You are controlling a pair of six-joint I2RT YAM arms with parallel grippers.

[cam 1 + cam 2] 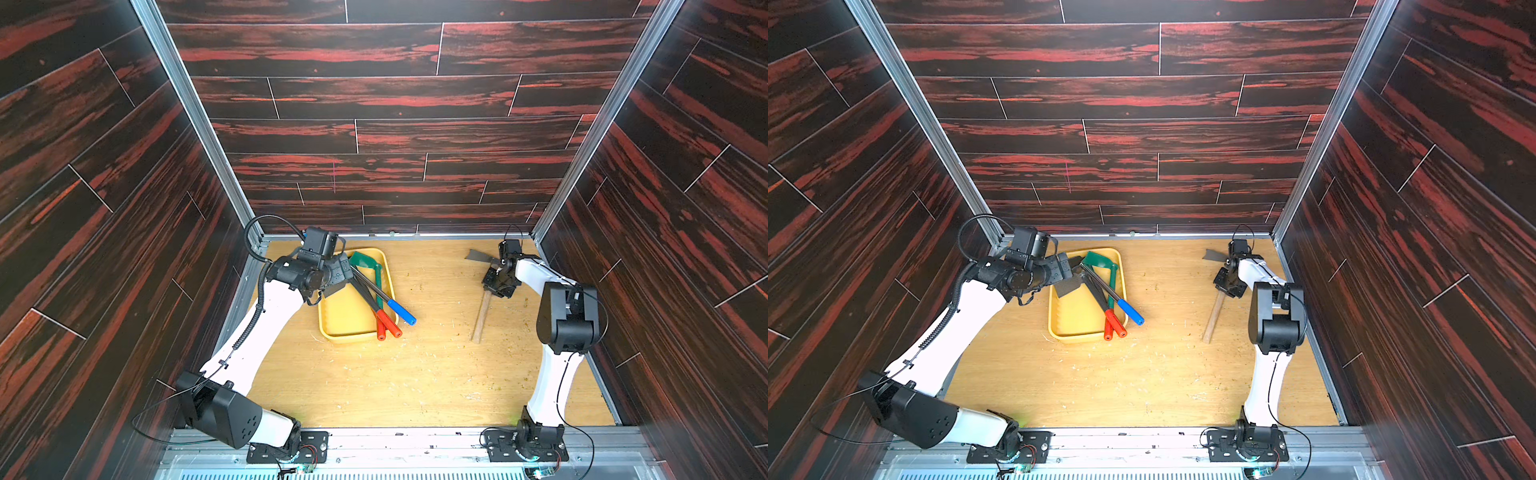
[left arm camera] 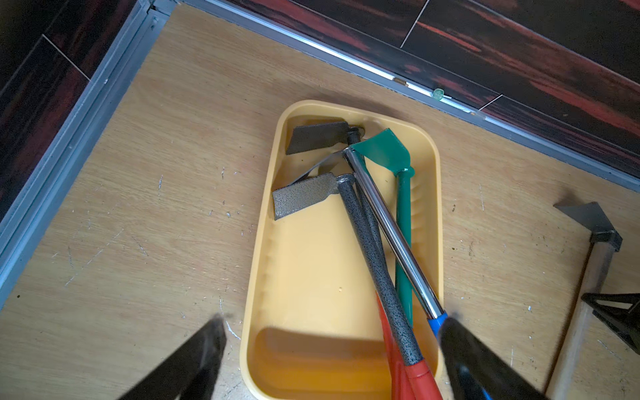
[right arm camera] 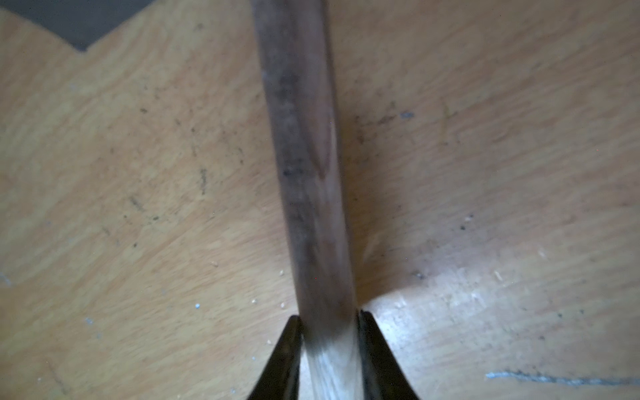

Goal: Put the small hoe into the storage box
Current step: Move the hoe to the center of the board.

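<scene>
The small hoe [image 1: 482, 318] [image 1: 1213, 318], with a pale wooden handle and a grey blade [image 1: 478, 255], lies on the right side of the table, apart from the storage box. My right gripper [image 1: 491, 290] [image 1: 1224, 286] [image 3: 328, 318] is shut on its handle [image 3: 308, 173] just below the head. The storage box [image 1: 345, 316] [image 1: 1073, 322] [image 2: 311, 277] is a shallow yellow tray at the back left. My left gripper [image 1: 344, 276] [image 1: 1072, 276] [image 2: 334, 322] hovers over the box's left side, open and holding nothing.
Several other hoes lie in the box: a green one [image 1: 365, 262] [image 2: 384, 149], a chrome one with a blue grip [image 1: 401, 311], and speckled grey ones with red grips [image 1: 386, 324]. Their grips overhang the box's near right rim. Dark walls enclose the table on three sides.
</scene>
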